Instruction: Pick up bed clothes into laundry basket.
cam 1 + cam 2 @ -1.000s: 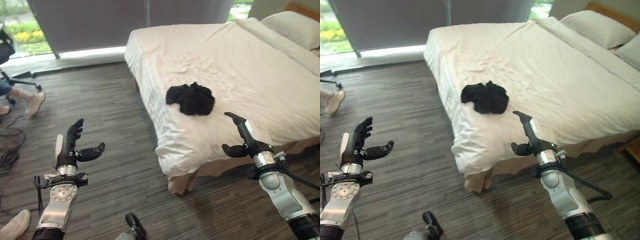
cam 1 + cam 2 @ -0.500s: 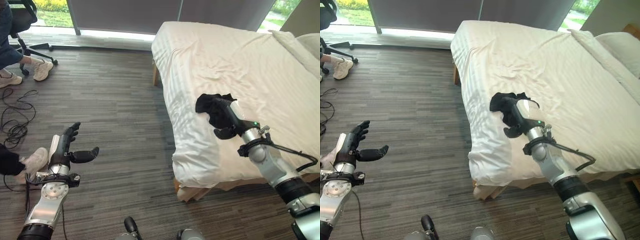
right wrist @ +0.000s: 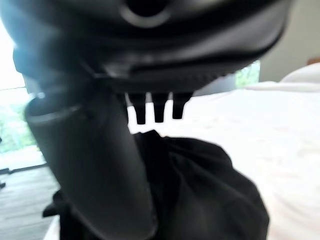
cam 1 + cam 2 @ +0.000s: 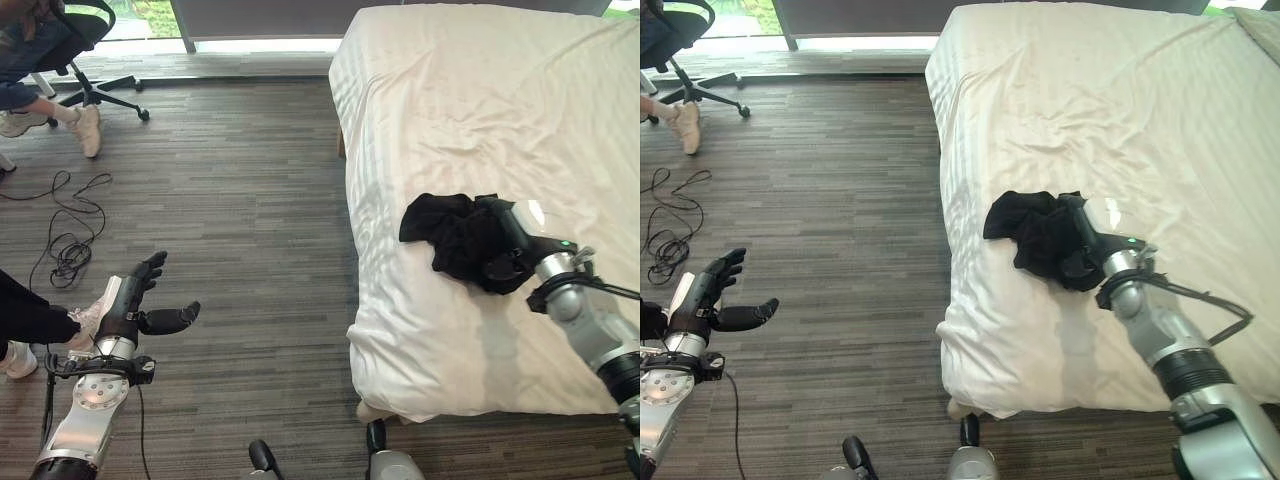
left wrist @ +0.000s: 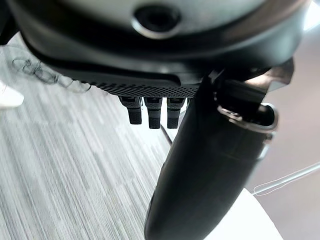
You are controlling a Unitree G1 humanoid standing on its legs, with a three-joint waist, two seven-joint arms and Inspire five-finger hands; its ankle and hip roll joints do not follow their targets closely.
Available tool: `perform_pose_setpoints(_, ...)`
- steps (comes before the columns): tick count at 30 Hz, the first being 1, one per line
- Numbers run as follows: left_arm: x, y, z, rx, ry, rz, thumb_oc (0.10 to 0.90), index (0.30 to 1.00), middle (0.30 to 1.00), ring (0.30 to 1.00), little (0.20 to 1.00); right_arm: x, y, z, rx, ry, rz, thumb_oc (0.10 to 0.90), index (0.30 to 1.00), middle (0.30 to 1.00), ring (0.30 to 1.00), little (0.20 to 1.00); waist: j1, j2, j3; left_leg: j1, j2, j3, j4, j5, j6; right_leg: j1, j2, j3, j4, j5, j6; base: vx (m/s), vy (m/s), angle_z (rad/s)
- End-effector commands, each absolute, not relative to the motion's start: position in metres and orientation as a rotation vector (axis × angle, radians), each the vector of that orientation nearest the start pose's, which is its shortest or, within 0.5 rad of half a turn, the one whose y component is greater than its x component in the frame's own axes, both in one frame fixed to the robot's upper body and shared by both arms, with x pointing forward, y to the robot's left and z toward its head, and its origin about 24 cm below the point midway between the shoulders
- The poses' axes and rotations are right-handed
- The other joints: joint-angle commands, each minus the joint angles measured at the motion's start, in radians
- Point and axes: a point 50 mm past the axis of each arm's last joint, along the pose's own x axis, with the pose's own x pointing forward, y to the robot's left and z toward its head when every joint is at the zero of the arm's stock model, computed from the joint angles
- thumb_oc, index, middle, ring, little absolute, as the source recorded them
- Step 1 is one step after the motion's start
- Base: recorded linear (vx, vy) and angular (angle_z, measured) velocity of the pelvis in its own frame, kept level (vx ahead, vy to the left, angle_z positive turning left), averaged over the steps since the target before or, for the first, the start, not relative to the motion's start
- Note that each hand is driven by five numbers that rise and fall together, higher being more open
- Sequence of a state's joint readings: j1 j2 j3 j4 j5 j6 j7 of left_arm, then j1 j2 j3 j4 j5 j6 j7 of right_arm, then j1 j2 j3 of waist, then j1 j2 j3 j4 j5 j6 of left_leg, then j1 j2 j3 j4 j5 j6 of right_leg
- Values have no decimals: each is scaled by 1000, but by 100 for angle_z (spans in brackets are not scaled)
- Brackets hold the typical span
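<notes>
Reaching for the black garment [image 4: 455, 235] is the step in hand: the right hand [image 4: 510, 250] lies against the crumpled cloth's near side on the white bed [image 4: 470, 120], fingers straight and not curled round it (the right wrist view shows them extended above the dark folds). The next move probably calls for closing the fingers on a thick fold, then lifting. No laundry basket is in sight. The garment is a loose, wrinkled heap near the bed's corner. The left hand [image 4: 135, 305] hangs spread above the grey floor [image 4: 230, 200].
</notes>
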State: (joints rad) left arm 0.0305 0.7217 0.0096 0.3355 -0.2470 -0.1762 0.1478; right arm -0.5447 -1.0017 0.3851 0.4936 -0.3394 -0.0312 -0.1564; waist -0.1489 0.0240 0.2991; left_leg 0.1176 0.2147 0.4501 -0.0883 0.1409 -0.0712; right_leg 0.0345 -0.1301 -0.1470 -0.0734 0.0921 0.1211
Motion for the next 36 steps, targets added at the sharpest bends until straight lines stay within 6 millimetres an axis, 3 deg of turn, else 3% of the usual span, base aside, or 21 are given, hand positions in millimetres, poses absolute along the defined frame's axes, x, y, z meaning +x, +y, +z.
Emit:
perform_pose_setpoints(1, 252, 337, 115, 519, -171, 285, 800, 900, 900, 900, 900, 339, -304, 234, -1415, -297, -267, 800, 900, 900, 900, 900, -2, -22, -91, 56, 41, 51, 1, -70, -128, -21, -91, -6, -14, -78, 73, 47, -68, 18)
perform_pose_setpoints(2, 252, 338, 114, 513, -164, 282, 800, 900, 900, 900, 900, 339, -304, 234, -1420, -291, -263, 800, 900, 900, 900, 900, -3, -12, -94, 62, 40, 37, 1, -85, -139, -10, -93, -3, -14, -99, 78, 60, -103, 13)
perform_pose_setpoints(5, 248, 341, 109, 491, -140, 283, 800, 900, 900, 900, 900, 337, -304, 230, -1413, -283, -249, 800, 900, 900, 900, 900, -8, 12, -83, 43, 52, 42, 1, -54, -137, -18, -83, -11, -14, -90, 62, 7, -53, 6)
perform_pose_setpoints(6, 246, 342, 106, 494, -126, 283, 800, 900, 900, 900, 900, 336, -306, 228, -1415, -275, -249, 800, 900, 900, 900, 900, -9, 21, -84, 50, 48, 28, 1, -72, -147, -9, -86, -7, -14, -110, 69, 23, -39, 1)
perform_pose_setpoints(15, 237, 355, 96, 478, -75, 315, 800, 900, 900, 900, 900, 339, -310, 222, -1388, -243, -260, 800, 900, 900, 900, 900, -13, 93, -32, -22, 52, 25, 1, -23, -149, -78, -77, 6, -10, -92, 51, -38, -36, 2)
perform_pose_setpoints(16, 236, 356, 95, 474, -70, 319, 800, 900, 900, 900, 900, 341, -310, 216, -1375, -226, -259, 800, 900, 900, 900, 900, -15, 111, -24, -40, 50, 18, 1, -18, -149, -91, -78, 13, -10, -92, 50, -25, -35, 1)
perform_pose_setpoints(21, 233, 362, 89, 469, -39, 339, 800, 900, 900, 900, 900, 340, -312, 203, -1355, -191, -245, 800, 900, 900, 900, 900, -16, 145, -19, -67, 47, 5, 1, -8, -150, -114, -80, 17, -7, -90, 47, -1, -30, 2)
perform_pose_setpoints(22, 232, 363, 86, 465, -29, 342, 800, 900, 900, 900, 900, 339, -313, 201, -1350, -181, -246, 745, 818, 818, 818, 818, -19, 153, -18, -73, 46, 5, 1, -5, -151, -120, -80, 17, -7, -91, 46, 0, 0, 0)
perform_pose_setpoints(23, 232, 363, 84, 463, -22, 339, 800, 900, 900, 900, 900, 340, -314, 197, -1340, -165, -245, 400, 300, 300, 300, 300, -20, 160, -17, -77, 46, 5, 1, -4, -152, -124, -80, 18, -7, -90, 46, 0, 0, 0)
perform_pose_setpoints(29, 236, 359, 77, 453, 4, 331, 800, 900, 900, 900, 900, 340, -319, 189, -1312, -129, -260, 400, 300, 300, 300, 300, -32, 184, -19, -78, 52, 13, 1, -1, -158, -127, -74, 17, -13, -97, 43, 6, -5, 1)
perform_pose_setpoints(30, 286, 314, 90, 480, -87, 260, 800, 900, 900, 900, 900, 352, -292, 176, -1303, -154, -205, 400, 300, 300, 300, 300, -70, 172, -22, -63, 59, 26, 1, -11, -159, -125, -63, 27, -14, -105, 43, 59, -29, 8)
perform_pose_setpoints(33, 299, 303, 96, 418, -132, 283, 800, 900, 900, 900, 900, 360, -284, 178, -1289, -176, -248, 400, 300, 300, 300, 300, -72, 155, -44, -27, 64, 28, 1, -28, -155, -103, -50, 47, -14, -117, 38, 57, -21, 2)
perform_pose_setpoints(36, 296, 306, 98, 386, -140, 306, 800, 900, 900, 900, 900, 360, -287, 206, -1288, -250, -310, 400, 300, 300, 300, 300, -71, 108, -63, 8, 50, 9, 11, -58, -142, -94, -31, 99, -14, -119, 33, 44, -1, -15)
